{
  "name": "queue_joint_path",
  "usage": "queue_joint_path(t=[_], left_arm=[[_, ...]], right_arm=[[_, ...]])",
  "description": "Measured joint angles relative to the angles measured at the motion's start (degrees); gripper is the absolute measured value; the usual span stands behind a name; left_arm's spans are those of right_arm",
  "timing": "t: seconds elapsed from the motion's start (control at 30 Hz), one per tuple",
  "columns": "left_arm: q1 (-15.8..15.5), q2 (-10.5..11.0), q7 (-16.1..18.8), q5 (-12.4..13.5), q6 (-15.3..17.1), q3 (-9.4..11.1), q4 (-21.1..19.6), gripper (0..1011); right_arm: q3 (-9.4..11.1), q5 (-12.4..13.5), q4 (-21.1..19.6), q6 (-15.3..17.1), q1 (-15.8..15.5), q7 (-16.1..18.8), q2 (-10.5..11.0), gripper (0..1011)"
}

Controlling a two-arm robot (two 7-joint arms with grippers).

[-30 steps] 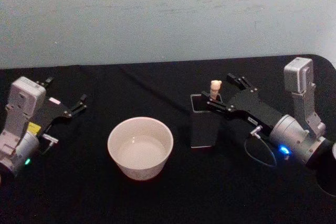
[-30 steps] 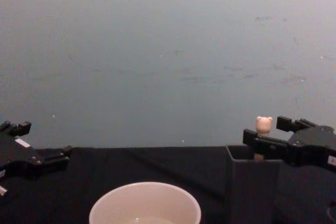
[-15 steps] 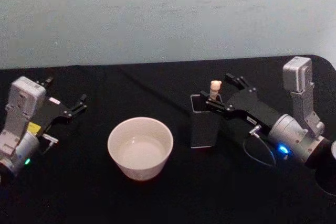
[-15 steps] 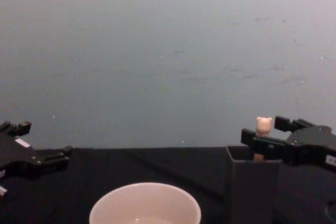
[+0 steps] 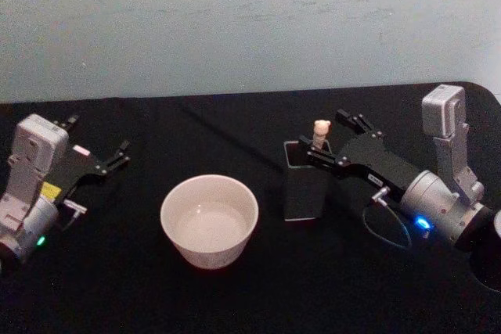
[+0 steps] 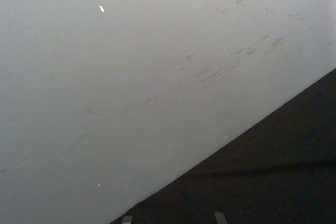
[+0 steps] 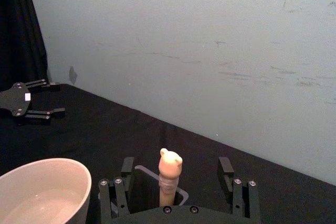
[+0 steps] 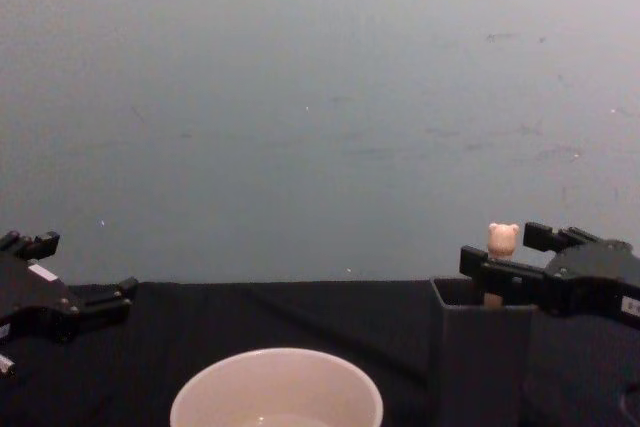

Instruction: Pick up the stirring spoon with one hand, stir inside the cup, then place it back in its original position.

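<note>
Cream bear-headed stirring spoon point(image 7: 170, 174) upright in dark square holder point(image 5: 301, 193), between open fingers point(image 7: 127, 165) of right gripper point(image 5: 324, 131). From right wrist, pale band under head; from head view, holder's full height, left gripper point(image 5: 98, 134) parked.

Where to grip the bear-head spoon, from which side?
Grip the slim cream stirring spoon just under its bear head, upright above the dark grey square holder's rim. Come level from the right; the black right claw straddles it, open. Black left claw idles far left.
</note>
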Motion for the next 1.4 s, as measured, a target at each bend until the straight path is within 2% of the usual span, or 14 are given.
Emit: queue_joint_path(t=[0.13,0.3,0.4,0.43,0.5,0.53,0.63,0.67,0.97,1.03,1.4], left_arm=[[0.00,0.00,0.00,0.00,0.00,0.00,0.00,1001],[0.00,0.00,0.00,0.00,0.00,0.00,0.00,1001],[0.00,0.00,0.00,0.00,0.00,0.00,0.00,1001],[0.00,0.00,0.00,0.00,0.00,0.00,0.00,1001],[0.00,0.00,0.00,0.00,0.00,0.00,0.00,1001],[0.00,0.00,0.00,0.00,0.00,0.00,0.00,1001],[0.00,0.00,0.00,0.00,0.00,0.00,0.00,1001],[0.00,0.00,0.00,0.00,0.00,0.00,0.00,1001],[0.00,0.00,0.00,0.00,0.00,0.00,0.00,1001],[0.00,0.00,0.00,0.00,0.00,0.00,0.00,1001],[0.00,0.00,0.00,0.00,0.00,0.00,0.00,1001]], right_arm=[[-0.01,0.02,-0.01,-0.02,0.00,-0.03,0.02,978],[-0.01,0.03,-0.03,-0.03,0.00,-0.07,0.01,881],[-0.01,0.03,-0.03,-0.05,0.00,-0.08,0.02,797],[-0.01,0.03,-0.04,-0.05,0.00,-0.08,0.02,742],[-0.01,0.03,-0.03,-0.06,0.00,-0.09,0.02,704],[-0.01,0.03,-0.04,-0.07,0.00,-0.09,0.02,647],[-0.01,0.03,-0.04,-0.07,0.00,-0.09,0.02,590],[-0.01,0.03,-0.04,-0.08,0.00,-0.09,0.02,530],[-0.01,0.03,-0.04,-0.08,0.00,-0.08,0.02,248],[-0.01,0.03,-0.04,-0.08,0.00,-0.08,0.02,216],[-0.01,0.02,-0.04,-0.08,0.00,-0.08,0.02,215]])
